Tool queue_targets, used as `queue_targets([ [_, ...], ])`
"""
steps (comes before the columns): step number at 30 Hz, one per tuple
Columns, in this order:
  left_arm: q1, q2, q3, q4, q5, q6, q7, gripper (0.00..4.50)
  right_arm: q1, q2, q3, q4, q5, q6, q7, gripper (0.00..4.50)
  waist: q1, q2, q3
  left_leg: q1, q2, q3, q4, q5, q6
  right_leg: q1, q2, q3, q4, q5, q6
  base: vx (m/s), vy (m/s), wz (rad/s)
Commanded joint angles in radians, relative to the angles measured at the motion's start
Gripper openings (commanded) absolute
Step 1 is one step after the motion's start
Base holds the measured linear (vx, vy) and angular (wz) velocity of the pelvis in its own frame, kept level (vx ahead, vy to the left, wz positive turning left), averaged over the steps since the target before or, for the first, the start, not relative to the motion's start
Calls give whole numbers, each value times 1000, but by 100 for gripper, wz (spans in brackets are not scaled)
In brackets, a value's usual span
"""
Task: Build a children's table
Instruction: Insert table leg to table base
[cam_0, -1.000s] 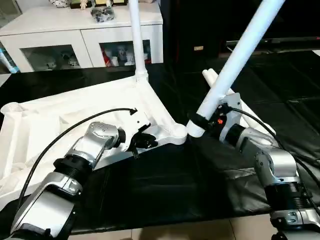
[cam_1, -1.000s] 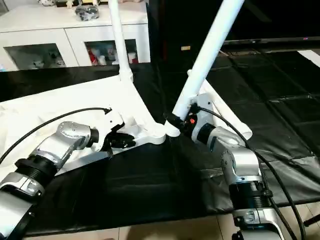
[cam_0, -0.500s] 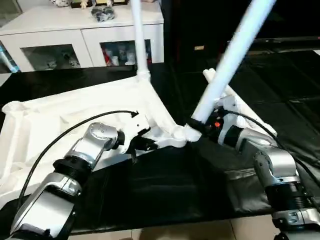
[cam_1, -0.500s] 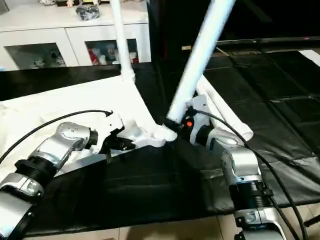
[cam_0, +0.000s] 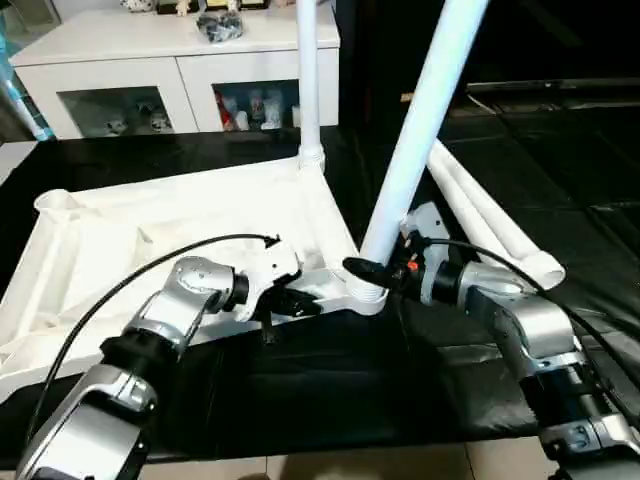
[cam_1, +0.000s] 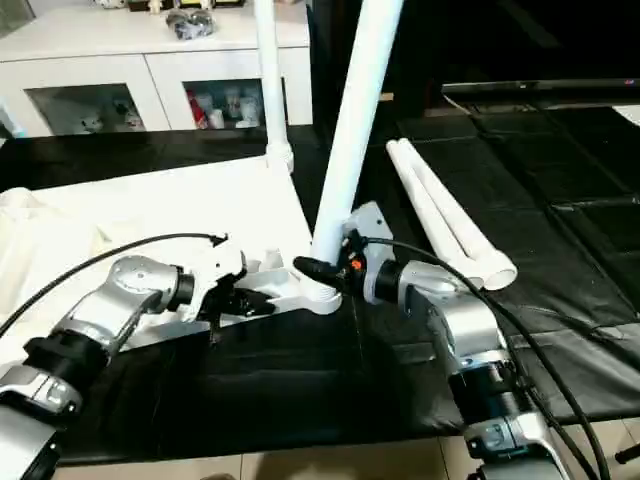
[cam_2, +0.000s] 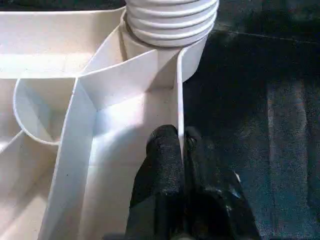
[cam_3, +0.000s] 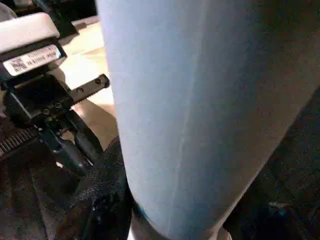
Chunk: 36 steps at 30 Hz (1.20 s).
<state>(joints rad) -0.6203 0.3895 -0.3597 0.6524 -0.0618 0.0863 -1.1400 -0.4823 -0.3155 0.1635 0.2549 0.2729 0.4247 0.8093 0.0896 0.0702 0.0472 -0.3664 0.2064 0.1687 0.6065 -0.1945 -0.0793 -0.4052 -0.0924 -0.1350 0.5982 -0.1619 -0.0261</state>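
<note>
The children's table top (cam_0: 150, 240) lies upside down on the black mat, ribs facing up. One white leg (cam_0: 308, 90) stands upright in its far corner socket. My right gripper (cam_0: 375, 270) is shut on a second leg (cam_0: 425, 120), low down, and the leg's ridged end (cam_2: 170, 22) sits at the near right corner socket (cam_0: 365, 297), leaning slightly right. My left gripper (cam_0: 295, 303) is shut on the top's thin rim wall (cam_2: 179, 100) just beside that socket. Two more legs (cam_0: 490, 225) lie side by side on the mat to the right.
A white cabinet with glass doors (cam_0: 180, 80) stands at the back. The black mat (cam_0: 330, 390) reaches to a strip of light floor (cam_0: 300, 468) at the near edge. Dark furniture runs along the back right.
My right gripper has swung its leg more upright and brought its lower end onto the near right corner socket. My left gripper has closed on the rim. The camera has shifted too.
</note>
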Motion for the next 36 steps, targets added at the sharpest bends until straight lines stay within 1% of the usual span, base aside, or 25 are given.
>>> queue_targets([
  [1,11,-5,20,-25,-13,-14,-9,0,-9,-8,10,20,-17,1,-5,193,-1,-18,-75,3,19,-3,-64,-124,51,64,-61,59,-74,-299,-123,0,0,0],
  [5,14,-5,21,-32,-11,-14,-11,0,-10,-5,8,36,-23,-9,3,193,-1,-17,-76,3,20,-3,-64,-122,53,63,-61,60,-73,-294,-125,0,0,0],
  [13,16,-11,29,-45,-12,-5,-8,0,-12,-8,27,70,-38,-6,27,193,-2,-19,-75,3,19,-2,-64,-123,57,63,-61,60,-75,-303,-124,0,0,0],
  [17,16,-11,29,-50,-12,-3,-9,0,-13,-2,23,80,-23,-10,47,193,-2,-19,-75,3,19,-2,-64,-123,60,63,-60,60,-74,-300,-126,0,0,0],
  [19,19,-13,30,-61,-8,-1,-9,0,-18,17,2,101,5,-16,65,193,-1,-19,-76,2,20,-2,-63,-126,62,64,-62,60,-74,-302,-129,0,0,0],
  [20,19,-13,31,-61,-8,-1,-9,0,-18,17,1,102,5,-16,65,193,-1,-18,-76,3,20,-2,-64,-124,63,63,-62,60,-75,-303,-129,0,0,0],
  [21,21,-15,31,-67,-6,2,-8,0,-20,28,-19,114,22,-16,61,193,-2,-19,-76,3,20,-2,-64,-124,64,62,-61,60,-74,-299,-132,0,0,0],
  [22,22,-16,32,-70,-5,4,-9,0,-23,35,-35,125,33,-15,57,193,-1,-16,-76,3,20,-2,-64,-124,63,63,-61,59,-74,-297,-133,0,0,0],
  [24,22,-17,35,-73,-4,7,-9,0,-25,45,-64,146,51,-15,45,193,-2,-17,-76,3,20,-2,-64,-131,63,63,-61,59,-75,-300,-135,0,0,0],
  [25,22,-18,37,-73,-4,10,-7,0,-21,53,-92,158,68,-13,32,193,-2,-16,-76,3,20,-2,-64,-132,61,63,-61,59,-76,-304,-134,0,0,0],
  [26,21,-19,39,-72,-5,12,-5,0,-15,54,-102,160,73,-13,27,193,-2,-10,-75,3,20,-3,-65,-138,59,62,-61,58,-77,-307,-135,0,0,0],
  [27,21,-19,40,-72,-5,13,-3,0,-12,55,-106,160,75,-13,25,193,-2,-12,-76,5,21,-3,-65,-140,56,62,-60,58,-77,-304,-134,0,0,0],
  [28,20,-21,44,-72,-7,18,0,0,-4,56,-110,161,74,-20,23,193,-1,-7,-76,4,20,-4,-65,-140,55,63,-61,58,-75,-300,-136,0,0,0],
  [29,20,-23,48,-73,-9,24,1,0,3,56,-113,162,72,-26,21,193,-1,-8,-76,5,21,-4,-65,-141,54,62,-60,58,-75,-291,-137,0,0,0],
  [30,19,-25,51,-73,-12,28,4,0,16,58,-117,159,72,-32,17,193,0,-2,-77,4,21,-5,-65,-142,53,63,-61,58,-75,-287,-140,0,0,0],
  [31,18,-28,55,-72,-14,33,7,0,28,63,-124,159,72,-41,10,193,-1,-7,-77,3,20,-4,-65,-143,53,63,-60,58,-75,-281,-141,0,0,0],
  [32,16,-30,60,-71,-15,37,11,0,43,69,-133,160,73,-50,1,193,0,3,-77,3,19,-4,-64,-146,53,63,-61,57,-76,-278,-142,0,0,0],
  [33,14,-33,65,-70,-17,41,16,0,63,80,-146,160,78,-62,-12,193,0,-3,-78,2,18,-4,-64,-150,53,65,-61,57,-77,-283,-140,0,0,0],
  [34,10,-36,69,-65,-18,45,18,0,83,90,-159,156,85,-69,-27,193,2,15,-78,4,18,-6,-65,-154,51,64,-62,56,-76,-286,-141,0,0,0],
  [35,8,-37,71,-63,-19,46,19,0,93,95,-164,153,87,-71,-33,193,0,5,-77,6,19,-5,-66,-166,53,61,-60,56,-81,-290,-140,0,0,0],
  [36,7,-39,72,-60,-19,47,19,0,115,99,-163,139,84,-88,-38,193,0,5,-77,6,18,-6,-66,-169,52,63,-59,55,-80,-292,-141,0,0,0],
])
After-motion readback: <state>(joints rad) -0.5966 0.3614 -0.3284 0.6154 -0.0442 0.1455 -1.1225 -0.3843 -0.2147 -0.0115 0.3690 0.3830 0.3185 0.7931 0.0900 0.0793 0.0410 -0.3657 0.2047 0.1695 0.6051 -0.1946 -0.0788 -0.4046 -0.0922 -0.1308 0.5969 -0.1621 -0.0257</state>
